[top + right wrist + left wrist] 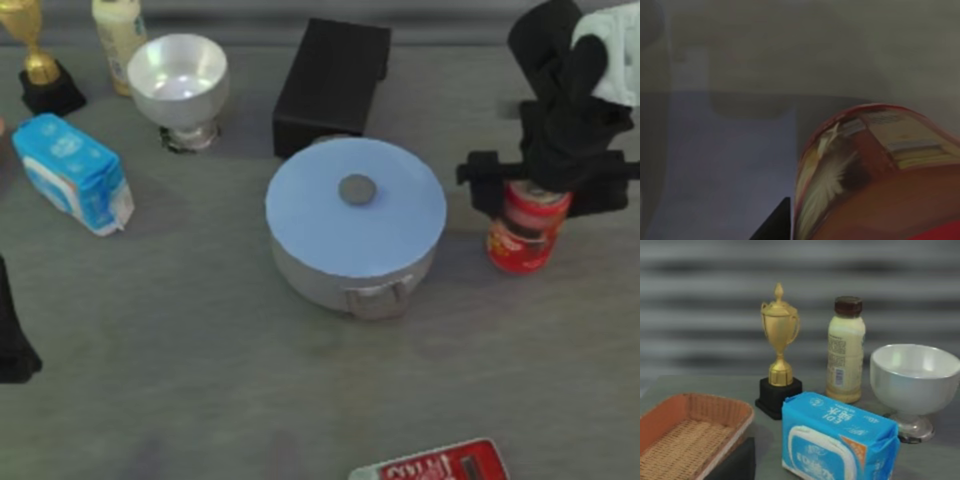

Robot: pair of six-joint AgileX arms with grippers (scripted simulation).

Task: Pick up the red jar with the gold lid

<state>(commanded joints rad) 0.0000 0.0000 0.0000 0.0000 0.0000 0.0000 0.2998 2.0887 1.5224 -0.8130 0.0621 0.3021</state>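
Grey bench (200,400) fills your top view, and the jar (525,232) stands upright at its right side, just right of the pot (345,270) with the pale-blue lid (355,208). Your right gripper (548,182) hangs directly over the jar's top, hiding the cap from above; its black crossbar spreads to both sides of the jar, so you look at fingers set apart around the upper end. Whether they touch the jar, you cannot tell. From your right wrist the jar (880,175) looms very close, with one dark fingertip (775,225) just beside its wall. Your left arm (12,340) is parked at the bench's left edge, its fingers unreadable; its camera faces a trophy (779,350), bottle (845,350), bowl (915,380), blue pack (837,440) and basket (690,432).
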